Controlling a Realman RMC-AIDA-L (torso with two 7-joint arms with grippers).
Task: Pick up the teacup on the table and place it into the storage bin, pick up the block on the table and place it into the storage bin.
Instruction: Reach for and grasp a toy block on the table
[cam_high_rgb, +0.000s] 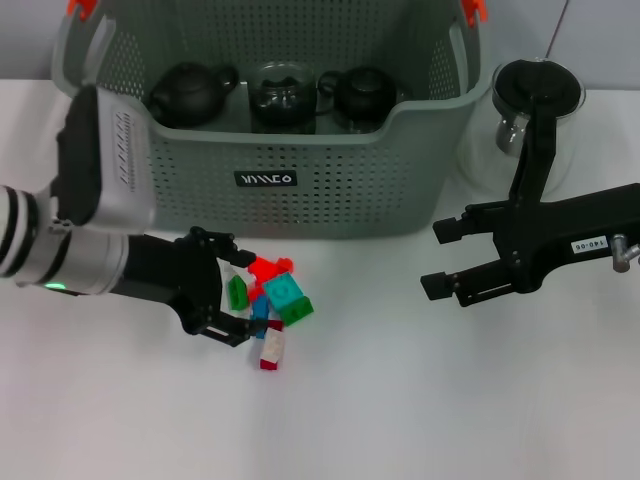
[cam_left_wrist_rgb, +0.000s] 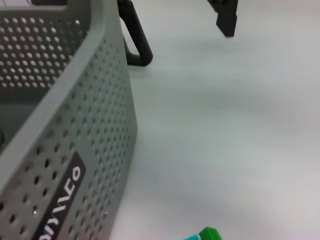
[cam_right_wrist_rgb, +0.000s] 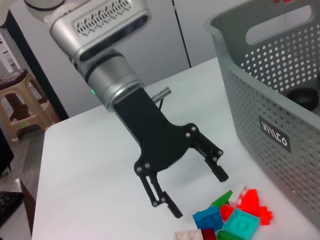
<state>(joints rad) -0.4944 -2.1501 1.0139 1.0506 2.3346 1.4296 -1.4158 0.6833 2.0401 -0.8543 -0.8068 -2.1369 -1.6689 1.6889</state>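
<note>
Here the left claw (cam_high_rgb: 232, 292) stands wide open and holds nothing, with the blocks (cam_high_rgb: 272, 296) lying on the bench (cam_high_rgb: 400, 400) just at its fingertips, the pile reaching slightly beyond them. The left arm is clearly the nearer one, I judge. Behind the claw and the pile stands the storage bin (cam_high_rgb: 330, 190). The right claw (cam_high_rgb: 445, 258) is well apart, also open and empty.

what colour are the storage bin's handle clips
Orange handle clips on the grey-green storage bin, clearest in the head view.
</note>
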